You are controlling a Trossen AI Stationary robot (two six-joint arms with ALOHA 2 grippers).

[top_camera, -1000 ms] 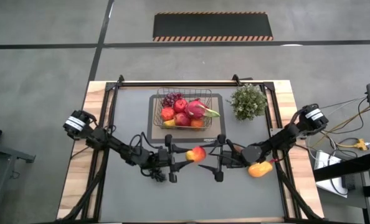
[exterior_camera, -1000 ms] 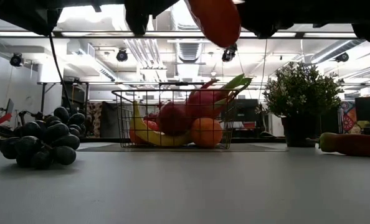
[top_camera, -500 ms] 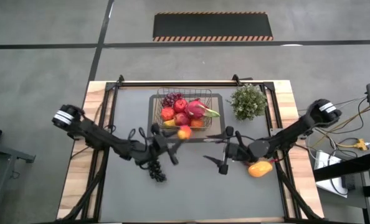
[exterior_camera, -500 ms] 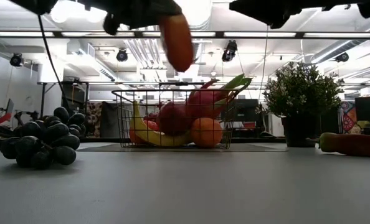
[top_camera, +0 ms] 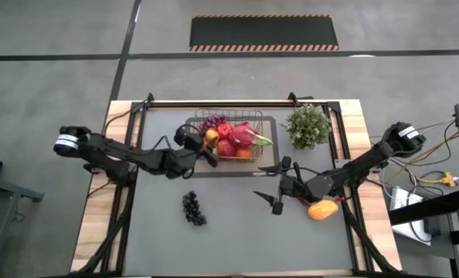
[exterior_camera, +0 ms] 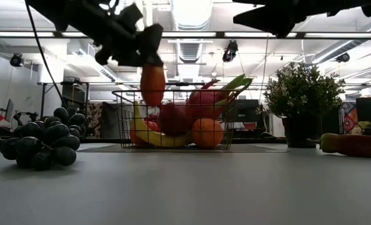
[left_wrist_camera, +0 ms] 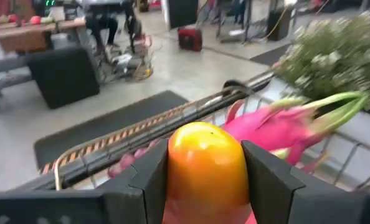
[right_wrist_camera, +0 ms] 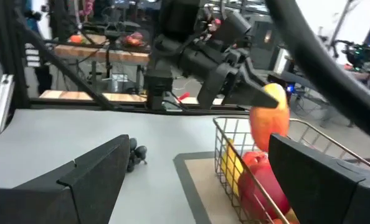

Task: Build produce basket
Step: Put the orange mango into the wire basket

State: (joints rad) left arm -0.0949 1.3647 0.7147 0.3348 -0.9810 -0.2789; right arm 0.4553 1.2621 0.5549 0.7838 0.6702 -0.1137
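Two grippers: the left gripper (top_camera: pixel 206 144) clamps one orange-yellow mango (top_camera: pixel 211 138) just above the left end of the one wire basket (top_camera: pixel 195 158), and the right gripper (top_camera: pixel 280 185) hangs wide open and empty over the mat, close beside a second mango (top_camera: pixel 322 209) on the table. In the basket: dragon fruit (top_camera: pixel 247 137), red apples (top_camera: pixel 226 147), an orange (exterior_camera: pixel 207 133), a banana (exterior_camera: pixel 143 134) and grapes, mostly hidden behind one another. One grape bunch (top_camera: pixel 193 208) lies loose on the table, well apart from the basket.

Basket (top_camera: pixel 192 154) heaped; grapes (top_camera: pixel 193 208) left-front
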